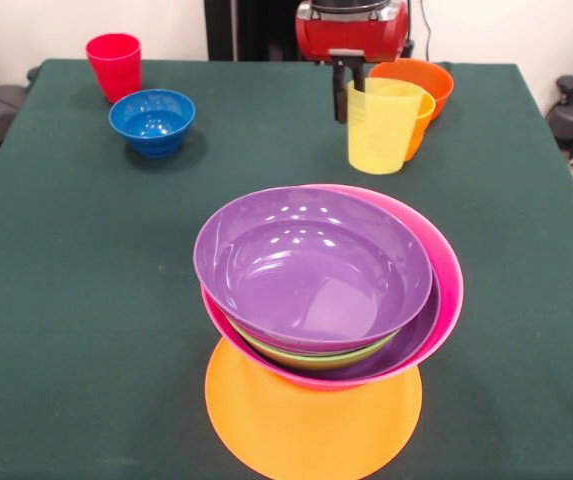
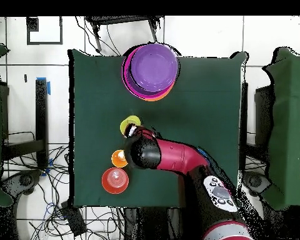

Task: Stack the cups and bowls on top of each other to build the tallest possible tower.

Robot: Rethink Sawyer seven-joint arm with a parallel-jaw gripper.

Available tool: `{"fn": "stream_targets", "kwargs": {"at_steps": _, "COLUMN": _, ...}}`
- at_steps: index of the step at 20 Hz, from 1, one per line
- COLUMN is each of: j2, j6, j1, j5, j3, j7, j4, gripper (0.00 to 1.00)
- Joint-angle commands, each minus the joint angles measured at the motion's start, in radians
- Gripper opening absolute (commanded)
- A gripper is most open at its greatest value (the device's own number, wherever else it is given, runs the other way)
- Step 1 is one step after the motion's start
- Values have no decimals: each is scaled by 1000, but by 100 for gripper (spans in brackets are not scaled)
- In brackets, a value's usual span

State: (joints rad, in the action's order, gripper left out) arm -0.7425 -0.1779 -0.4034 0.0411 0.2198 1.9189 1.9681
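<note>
the tower (image 1: 326,300) is being seen near the front edge of the green counter (image 1: 66,300): an upturned orange bowl (image 1: 311,420) as base, then a pink bowl (image 1: 446,280), a purple one just showing, a lime bowl (image 1: 306,352), and a second purple bowl (image 1: 311,265) tilted on top. the gripper (image 1: 349,90) is being held at the far side, its dark fingers (image 1: 341,100) at the rim of the yellow cup (image 1: 376,130); whether that rim is being pinched cannot be told. an orange-yellow cup (image 1: 421,115) is standing just behind it, with a gap between them, and a red-orange bowl (image 1: 416,80) behind that. well apart, the blue bowl (image 1: 152,120) and red cup (image 1: 114,65) are sitting near each other.
</note>
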Motion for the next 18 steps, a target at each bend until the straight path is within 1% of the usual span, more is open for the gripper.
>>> {"fn": "stream_targets", "kwargs": {"at_steps": 1, "j2": 3, "j6": -181, "j1": 27, "j5": -61, "j3": 50, "j7": 91, "j4": -134, "gripper": 0}}
{"fn": "stream_targets", "kwargs": {"at_steps": 5, "j2": 1, "j6": -268, "j1": 52, "j5": -75, "j3": 14, "j7": 93, "j4": -219, "gripper": 0}}
{"fn": "stream_targets", "kwargs": {"at_steps": 9, "j2": 7, "j6": -379, "j1": 73, "j5": -83, "j3": -10, "j7": 104, "j4": -304, "gripper": 0}}
{"fn": "stream_targets", "kwargs": {"at_steps": 10, "j2": 8, "j6": -419, "j1": 79, "j5": -88, "j3": -16, "j7": 111, "j4": -325, "gripper": 0}}
{"fn": "stream_targets", "kwargs": {"at_steps": 13, "j2": 5, "j6": -508, "j1": 93, "j5": -94, "j3": -29, "j7": 129, "j4": -369, "gripper": 0}}
{"fn": "stream_targets", "kwargs": {"at_steps": 15, "j2": 11, "j6": -541, "j1": 97, "j5": -96, "j3": -30, "j7": 130, "j4": -401, "gripper": 0}}
{"fn": "stream_targets", "kwargs": {"at_steps": 18, "j2": 24, "j6": -559, "j1": 98, "j5": -97, "j3": -32, "j7": 132, "j4": -427, "gripper": 0}}
